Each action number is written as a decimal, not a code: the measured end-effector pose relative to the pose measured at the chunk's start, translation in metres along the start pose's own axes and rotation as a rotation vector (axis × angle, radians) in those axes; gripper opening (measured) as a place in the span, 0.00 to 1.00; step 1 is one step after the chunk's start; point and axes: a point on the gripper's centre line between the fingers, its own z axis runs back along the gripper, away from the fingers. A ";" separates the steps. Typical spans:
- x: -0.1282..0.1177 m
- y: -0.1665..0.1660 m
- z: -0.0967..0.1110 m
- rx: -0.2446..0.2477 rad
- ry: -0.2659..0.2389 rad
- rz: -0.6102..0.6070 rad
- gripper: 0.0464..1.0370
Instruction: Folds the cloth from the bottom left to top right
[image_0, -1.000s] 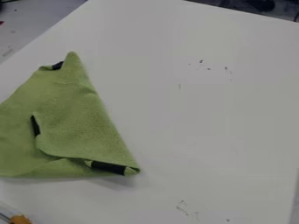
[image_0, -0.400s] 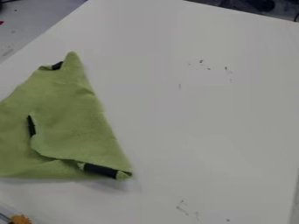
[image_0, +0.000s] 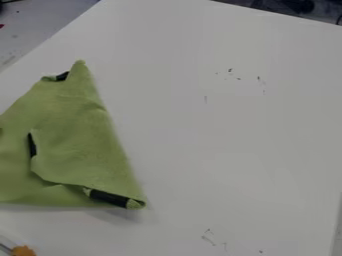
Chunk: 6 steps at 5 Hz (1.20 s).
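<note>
Green cloth (image_0: 80, 145) lies partly folded on white tabletop (image_0: 234, 150), left side, dark strips (image_0: 109, 198) at its folds. Small dark marks (image_0: 230, 70) to its right, maybe scuffs. Orange item (image_0: 24, 250) lower left, near cloth. Can't tell gripper state.

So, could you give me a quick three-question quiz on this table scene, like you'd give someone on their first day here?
1. Multiple choice: as the camera sees it, where does the green cloth lie on the white tabletop?
A) along the right edge
B) on the left side
C) in the top right corner

2. True or false: the cloth is spread out as a full, flat square with no folds.

3. Fill in the blank: a small orange thing shows in the ______ left corner of the view.

Key: 1. B; 2. False, its outline is roughly triangular and there are folds in it; 3. bottom.
</note>
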 end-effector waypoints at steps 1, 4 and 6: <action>0.017 -0.018 0.022 0.062 -0.016 -0.059 0.02; 0.049 -0.078 0.024 0.036 -0.021 -0.183 0.02; 0.051 -0.094 0.019 -0.009 -0.025 -0.180 0.20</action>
